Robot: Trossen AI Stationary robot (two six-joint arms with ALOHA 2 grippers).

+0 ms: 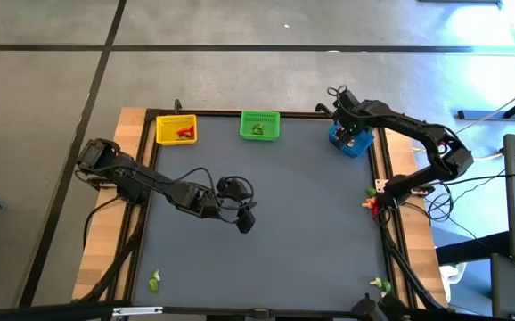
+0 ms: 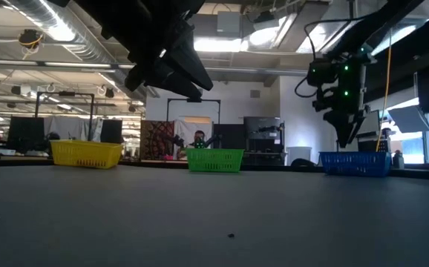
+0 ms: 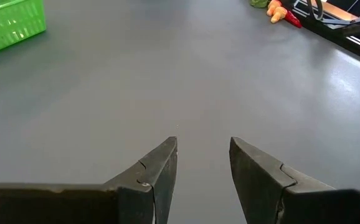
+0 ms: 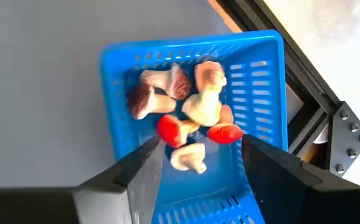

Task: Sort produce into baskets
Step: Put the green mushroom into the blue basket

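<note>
So we've got the yellow plastic mesh basket (image 1: 175,130) at the table's far left with a red piece in it, then the green mesh basket (image 1: 260,126) just right of that, holding something green. Our left gripper (image 3: 203,163) hangs over the bare grey mat (image 1: 311,223) mid-table, fingers spread, holding nothing. Far right, the right gripper (image 4: 200,163) hovers spread over the blue mesh basket (image 4: 192,118), full of cream and red mushroom pieces (image 4: 186,115). A few stray pieces (image 1: 370,200) sit at the right edge.
</note>
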